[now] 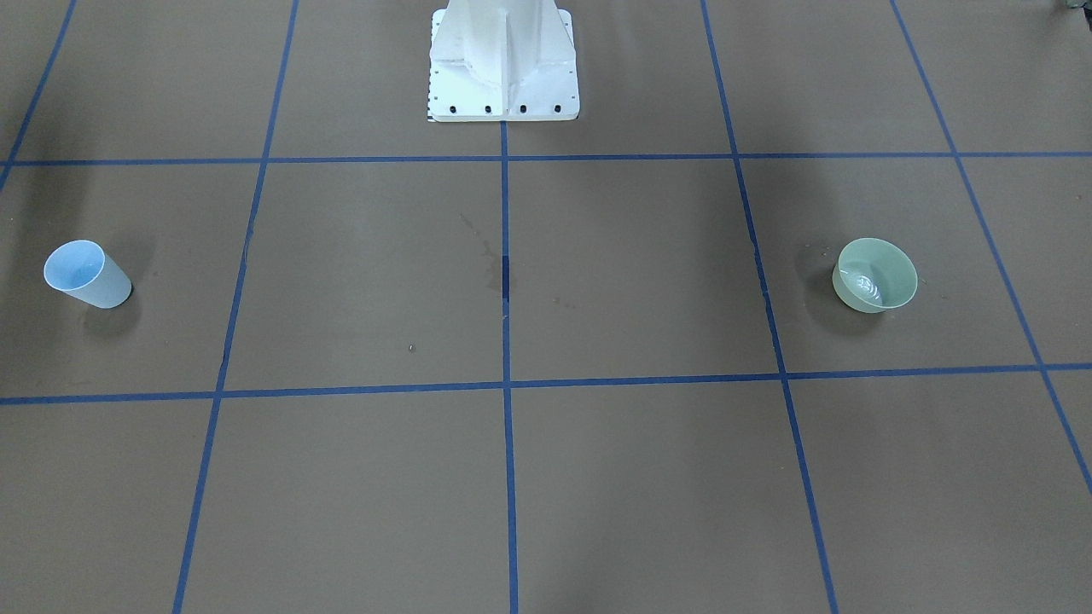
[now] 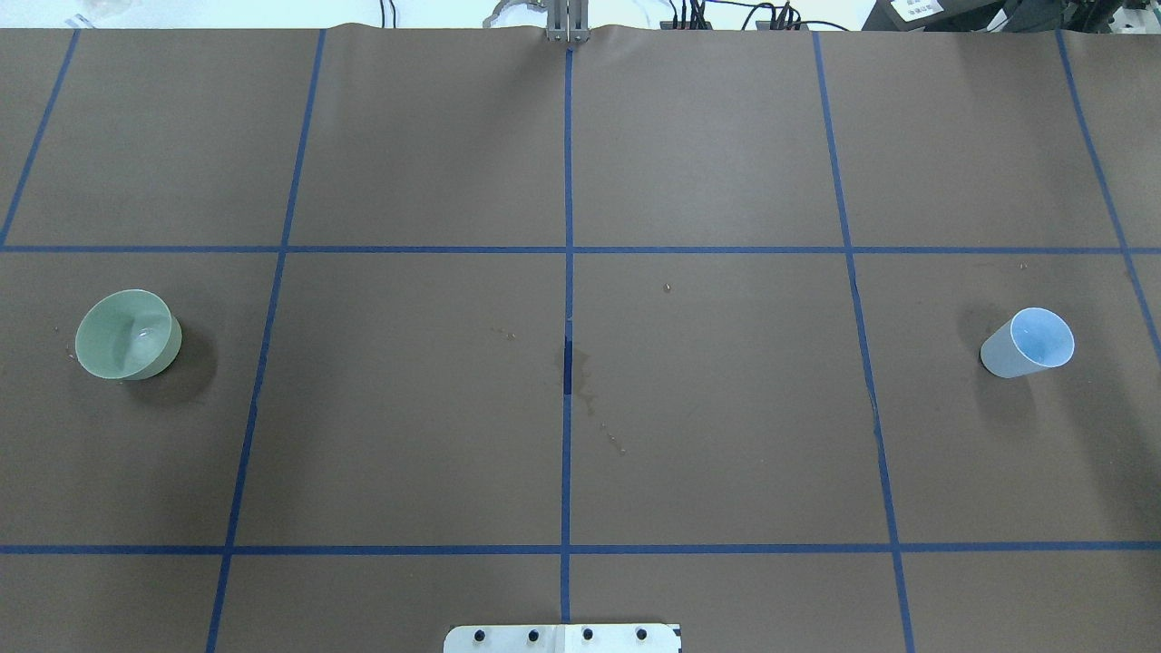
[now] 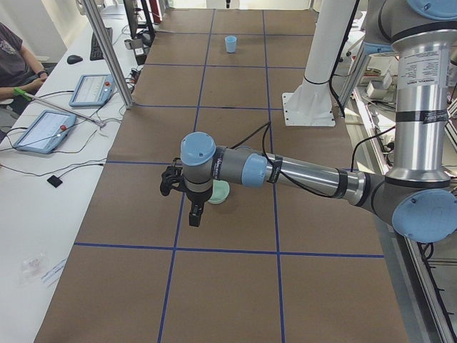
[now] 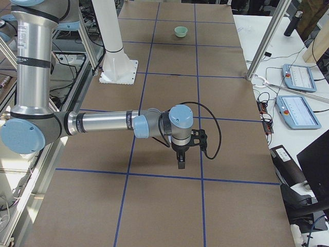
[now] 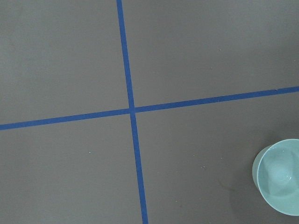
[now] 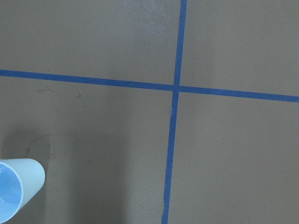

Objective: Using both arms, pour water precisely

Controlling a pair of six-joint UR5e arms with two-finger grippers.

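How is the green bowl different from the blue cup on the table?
The bowl is pale green, the cup pale blue. The bowl is low, wide and rounded; the cup is taller, narrower and tapered. The bowl stands on the robot's left, the cup on its right. Shiny glints show inside the bowl, none plainly in the cup. Both stand upright.

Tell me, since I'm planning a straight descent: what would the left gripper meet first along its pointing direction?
Probably the bare table: the left gripper points down, and the green bowl sits off to one side, though depth is unclear.
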